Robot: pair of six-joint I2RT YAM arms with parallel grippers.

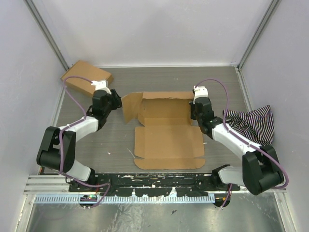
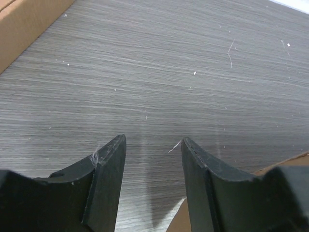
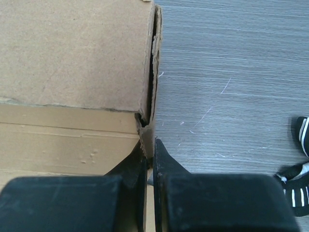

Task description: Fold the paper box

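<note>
The paper box (image 1: 166,133) is a brown cardboard blank lying mid-table, its far half partly raised into walls, its near panel flat, one flap (image 1: 130,107) sticking out at the left. My right gripper (image 1: 195,110) is shut on the box's raised right wall; in the right wrist view the gripper (image 3: 150,145) pinches the wall's edge (image 3: 153,72). My left gripper (image 1: 116,100) is open and empty above bare table, just left of the left flap. In the left wrist view the left gripper (image 2: 152,145) holds nothing, with a cardboard corner (image 2: 176,223) below its fingers.
A finished brown cardboard box (image 1: 87,77) sits at the far left corner; its edge shows in the left wrist view (image 2: 24,24). A black-and-white striped cloth (image 1: 253,123) lies at the right edge, also in the right wrist view (image 3: 297,186). White walls enclose the table.
</note>
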